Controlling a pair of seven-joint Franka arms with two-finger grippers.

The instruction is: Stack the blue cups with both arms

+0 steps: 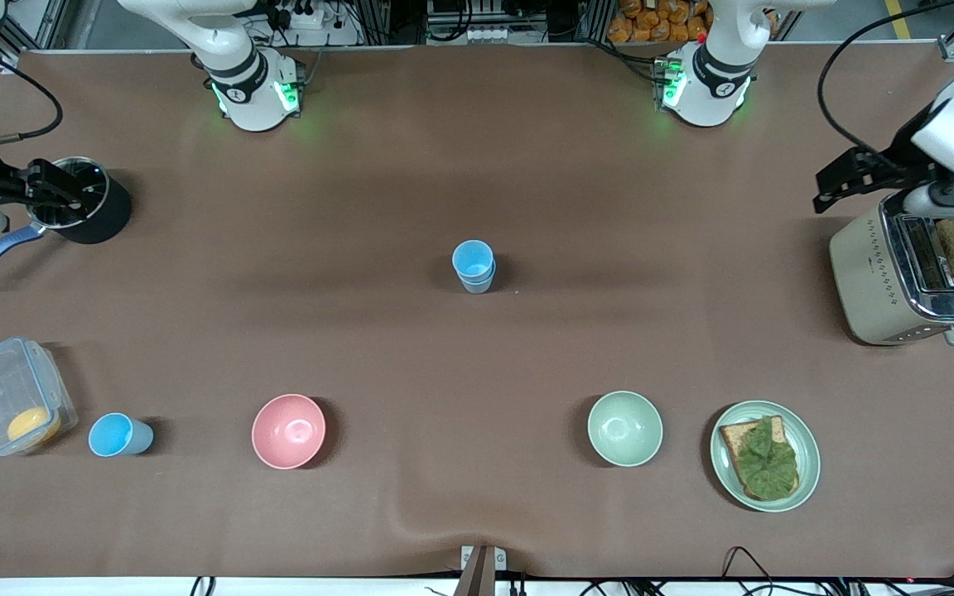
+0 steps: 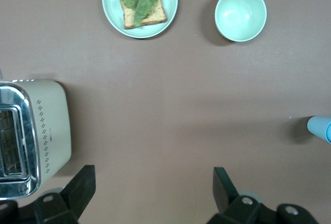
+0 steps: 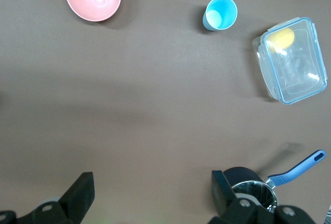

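Standing at the middle of the counter was a stack of two blue cups, one nested in the other, well apart from everything else. A third blue cup stood alone nearer the front camera at the right arm's end, between a clear lidded box holding something yellow and a pink bowl. A pale green bowl sat just beside a green plate carrying toast under a lettuce leaf, toward the left arm's end.

The left pincer hung spread and empty above a cream toaster with a slice of bread sticking out of one slot. The right pincer hung spread and empty above a black pot with a blue handle.
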